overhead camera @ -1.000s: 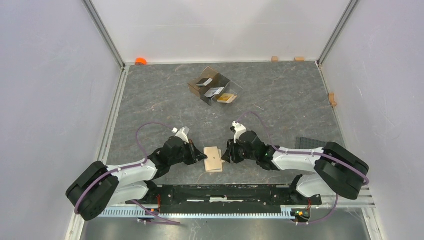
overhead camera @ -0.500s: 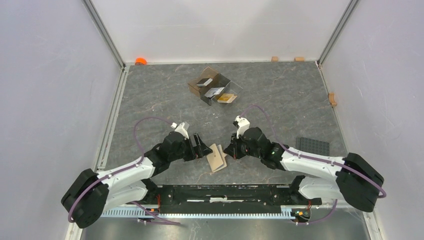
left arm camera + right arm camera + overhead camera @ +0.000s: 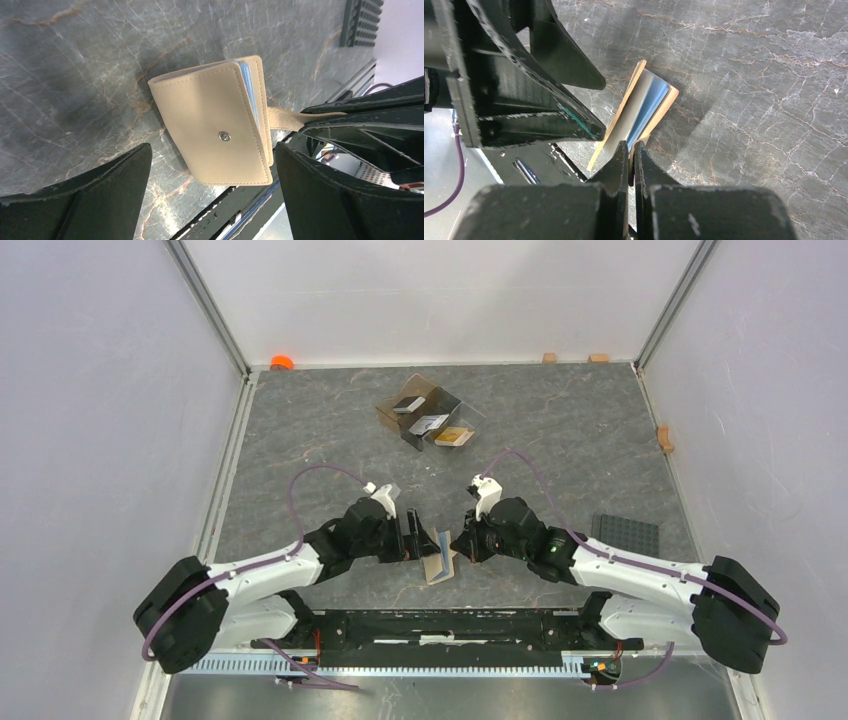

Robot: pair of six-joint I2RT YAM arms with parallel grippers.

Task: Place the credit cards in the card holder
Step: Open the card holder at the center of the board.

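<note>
Top external view, contents of the cell. Two arms reach inward over a grey marble-patterned tabletop, and their tools meet at the near middle.

1. Card holder: tan bifold, directly between the two tools. It is tipped up at an angle rather than lying flat. The covers are slightly parted, so the light blue pockets show along one edge. In the left wrist view the cover with the metal snap stud faces the left tool. The snap tab runs out from the far side of the card holder toward the right tool.

2. Left tool: fingers spread wide, one on either side of the card holder. As far as the left wrist view shows, there is clear tabletop between the left-hand finger and the covers, but hardly any at the right-hand finger.

3. Right tool: fingers pressed together, pinching the tan snap tab. In the right wrist view the fingertips close on a tan strip, with the card holder just ahead of them.

4. Credit cards: well ahead of both tools, inside a clear brown-tinted divided box. They comprise a dark card, a silver-grey card and an orange-gold card, apparently in separate compartments.

5. Dark studded plate: flat on the tabletop, on the outer side of the right tool, beside that arm.

6. Small orange object: at the far left corner, well away from both tools.

7. Small wooden blocks: along the far and right edges.
</note>
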